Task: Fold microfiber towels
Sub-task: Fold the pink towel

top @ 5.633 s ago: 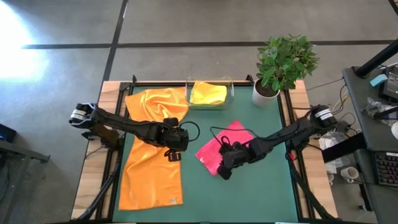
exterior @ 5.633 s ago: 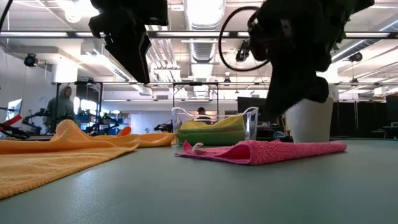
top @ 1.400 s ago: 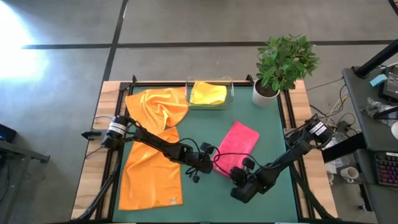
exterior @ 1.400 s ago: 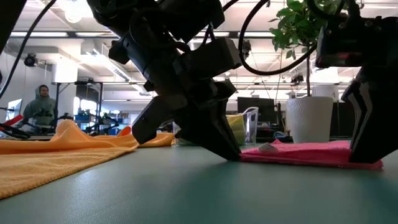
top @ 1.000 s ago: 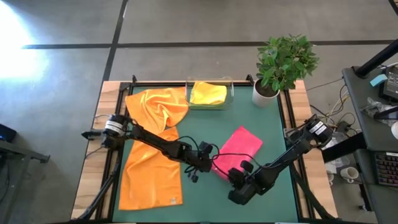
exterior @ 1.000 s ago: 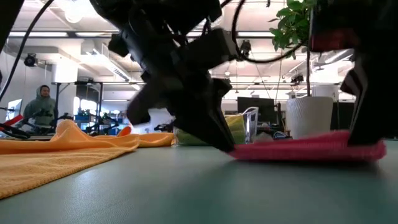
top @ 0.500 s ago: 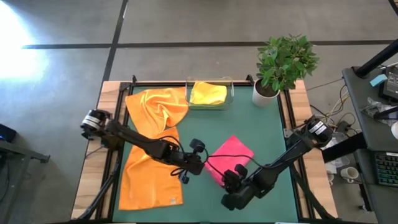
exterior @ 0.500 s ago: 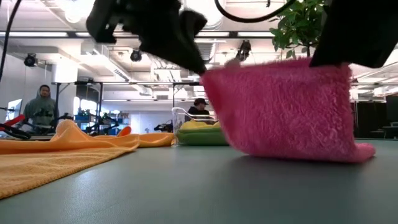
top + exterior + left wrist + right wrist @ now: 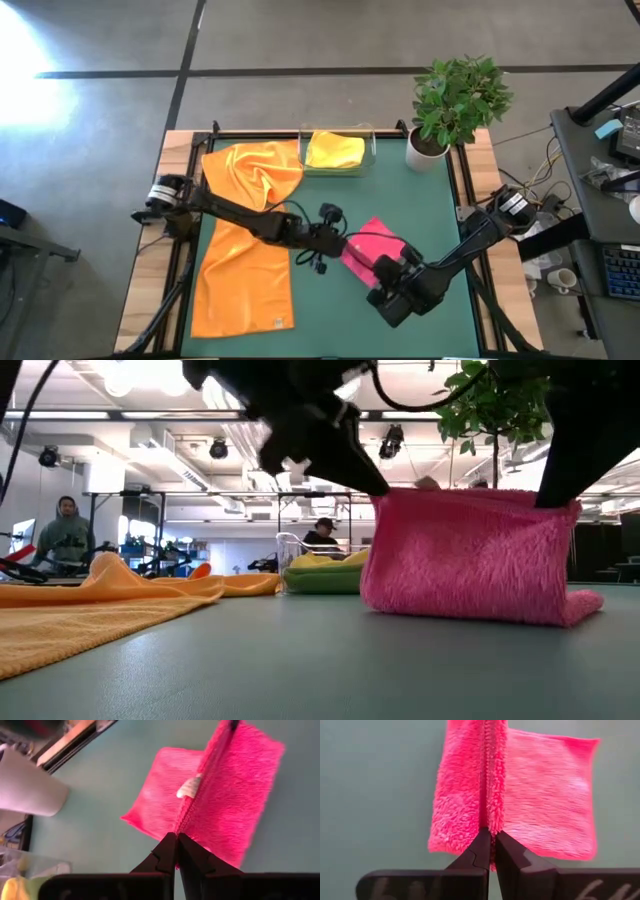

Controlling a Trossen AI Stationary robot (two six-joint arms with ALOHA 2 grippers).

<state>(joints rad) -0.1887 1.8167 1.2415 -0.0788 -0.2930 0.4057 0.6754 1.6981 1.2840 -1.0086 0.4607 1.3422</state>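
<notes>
A hot pink towel [image 9: 465,555] is held up by its upper edge between both grippers, and its lower part [image 9: 585,603] lies on the green mat. My left gripper [image 9: 340,243] is shut on the edge's left end. My right gripper [image 9: 385,270] is shut on its right end. An orange towel [image 9: 243,265] lies spread flat at the left, its far end rumpled. A yellow towel [image 9: 335,150] rests in the clear tray [image 9: 372,150] over something green [image 9: 325,580]. My left gripper pinches the pink towel's raised edge [image 9: 181,822] at its left corner between its two fingers, slanting down from the table's left. The towel hangs below the fingers. My right gripper pinches the same edge [image 9: 489,820] at its right corner, coming steeply from above. Cloth falls away on both sides of its fingers, its lower part on the mat.
A potted plant in a white pot [image 9: 428,148] stands at the back right. The clear tray sits at the middle of the far edge. Bare green mat [image 9: 330,320] lies in front of the pink towel. People show in the room beyond the table.
Both grippers have shut on the pink towel's near edge and raised it. The towel, which lay flat on the mat, now stands up like a curtain between them. Its far part has stayed on the mat.
</notes>
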